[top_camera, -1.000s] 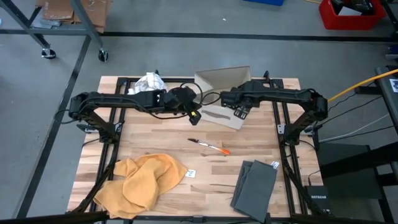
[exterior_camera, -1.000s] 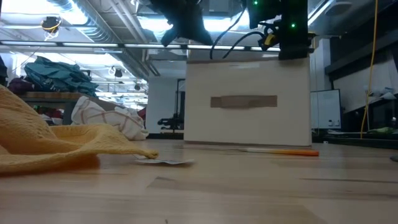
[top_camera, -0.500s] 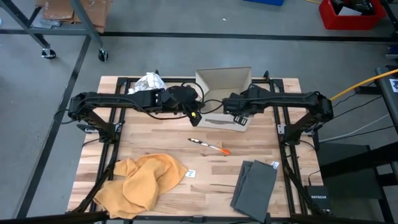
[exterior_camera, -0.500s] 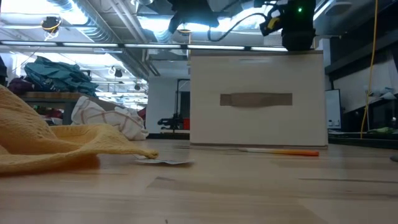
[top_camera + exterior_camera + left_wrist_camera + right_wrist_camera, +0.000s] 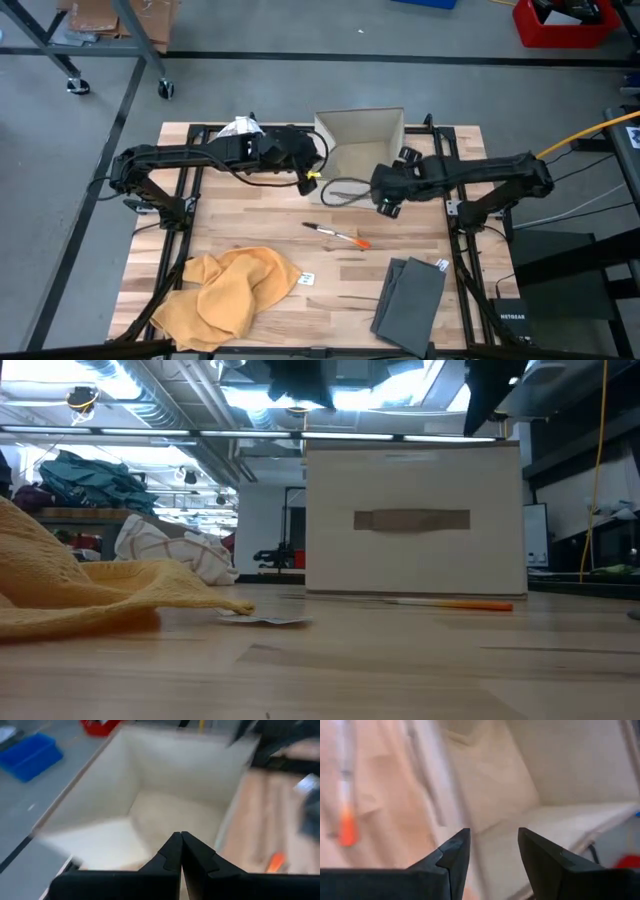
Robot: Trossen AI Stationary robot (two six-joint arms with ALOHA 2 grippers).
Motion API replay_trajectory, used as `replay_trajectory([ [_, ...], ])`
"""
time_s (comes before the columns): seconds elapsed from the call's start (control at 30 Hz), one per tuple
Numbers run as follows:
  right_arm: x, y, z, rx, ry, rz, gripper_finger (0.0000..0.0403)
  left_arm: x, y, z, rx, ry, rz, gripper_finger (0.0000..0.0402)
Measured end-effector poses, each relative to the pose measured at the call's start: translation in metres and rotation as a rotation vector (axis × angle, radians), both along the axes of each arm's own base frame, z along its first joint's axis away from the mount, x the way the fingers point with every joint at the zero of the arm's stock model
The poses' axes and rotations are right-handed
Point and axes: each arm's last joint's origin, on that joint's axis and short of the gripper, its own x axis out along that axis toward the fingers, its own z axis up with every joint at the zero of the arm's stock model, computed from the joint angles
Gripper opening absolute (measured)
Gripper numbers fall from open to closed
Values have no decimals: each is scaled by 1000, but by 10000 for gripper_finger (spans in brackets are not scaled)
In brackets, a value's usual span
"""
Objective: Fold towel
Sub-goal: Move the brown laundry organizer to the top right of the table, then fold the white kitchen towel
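Facing you: soft, light yellow towel [image 5: 232, 295] bunched well apart from box [image 5: 362, 135]; pinch edge corner. Left gripper [image 5: 180, 851] closed, right gripper [image 5: 490, 851] open, both empty.

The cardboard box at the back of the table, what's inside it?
The box looks empty: both wrist views show bare walls and floor. The near corner below the left end effector is hidden.

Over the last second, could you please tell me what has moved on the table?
The white box was turned a little squarer and shifted slightly at the table's far edge. The right claw, open, pulled back from it toward the table's middle. The left claw, shut, stayed beside the box. The yellow towel, grey cloth and pen didn't move.
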Motion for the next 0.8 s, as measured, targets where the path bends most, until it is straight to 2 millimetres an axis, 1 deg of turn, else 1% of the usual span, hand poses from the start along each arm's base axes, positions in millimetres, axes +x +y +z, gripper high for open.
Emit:
replay_trajectory([
  [0.17, -1, 28, 3, 79, -51, 123, 172, -18, 13, -17, -27, 242, 68, 3],
  [0.23, -1, 39, 3, 104, -66, 169, 172, -26, 17, -23, -55, 319, 98, 16],
  [0.3, 0, 49, 4, 123, -92, 209, 172, -32, 22, -26, -78, 377, 125, 40],
  [0.43, 0, 67, 5, 151, -138, 282, 172, -40, 30, -29, -103, 427, 176, 100],
  [0.53, -1, 78, 7, 162, -165, 326, 172, -42, 38, -29, -93, 442, 183, 133],
  [0.63, -4, 88, 7, 168, -175, 365, 172, -43, 45, -32, -79, 467, 184, 148],
  [0.8, -10, 103, 7, 176, -178, 424, 172, -36, 57, -47, -92, 531, 199, 152],
])
